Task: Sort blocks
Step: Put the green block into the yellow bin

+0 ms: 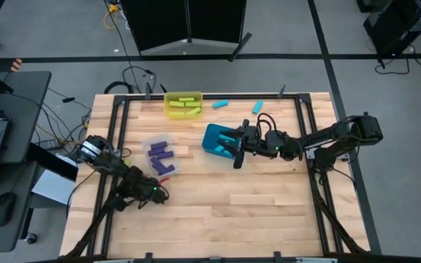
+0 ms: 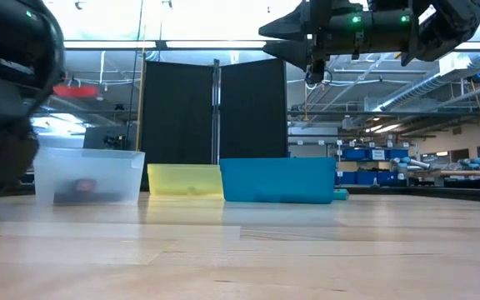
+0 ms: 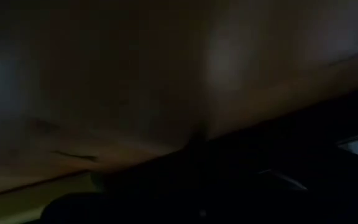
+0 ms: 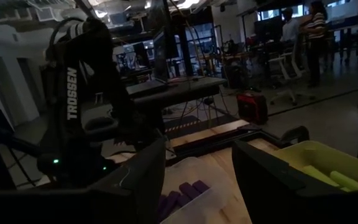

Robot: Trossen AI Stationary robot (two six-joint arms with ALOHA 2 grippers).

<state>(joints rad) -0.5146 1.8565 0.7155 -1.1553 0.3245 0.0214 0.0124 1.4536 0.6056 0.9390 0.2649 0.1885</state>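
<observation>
While my right pincer [image 1: 234, 151] hangs open and empty above the teal bin [image 1: 212, 139], nothing's gripped. Next I'd swing to the loose cyan blocks [image 1: 221, 104] beyond, squaring fingers across one.

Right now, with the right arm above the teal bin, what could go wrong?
1. The right gripper hangs open over the rectangular teal plastic bin; descending, its fingers might strike the rim.
2. Two small cyan oblong blocks lie loose beyond the bins near the table's far edge and could be missed.
</observation>
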